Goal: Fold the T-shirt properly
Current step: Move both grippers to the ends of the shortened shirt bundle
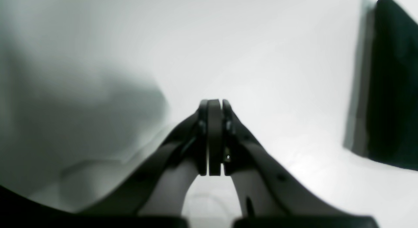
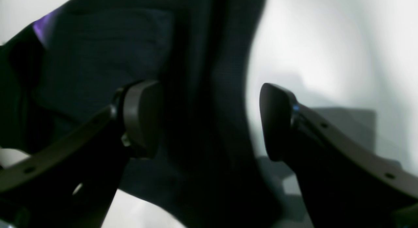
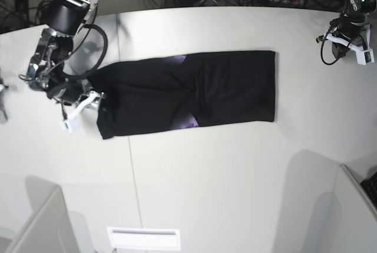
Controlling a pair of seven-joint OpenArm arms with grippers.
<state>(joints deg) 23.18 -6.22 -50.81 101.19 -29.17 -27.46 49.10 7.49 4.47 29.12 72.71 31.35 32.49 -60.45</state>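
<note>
The T-shirt (image 3: 188, 93) lies on the table (image 3: 235, 170), one end between the right gripper's (image 2: 209, 120) parted jaws, well apart from the left gripper (image 1: 214, 105).

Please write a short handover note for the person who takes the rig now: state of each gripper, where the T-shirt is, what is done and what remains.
Left gripper: shut, holding nothing, over bare table, away from the cloth at the far right of the base view.
Right gripper: open, its fingers on either side of the T-shirt's edge at the left end in the base view; not closed on it yet.
T-shirt: lies flat mid-table as a long black band, a little purple print showing.
Done: the sides appear folded in lengthwise.
Left: probably to grip the left end and fold the band across into a compact shape.
</note>
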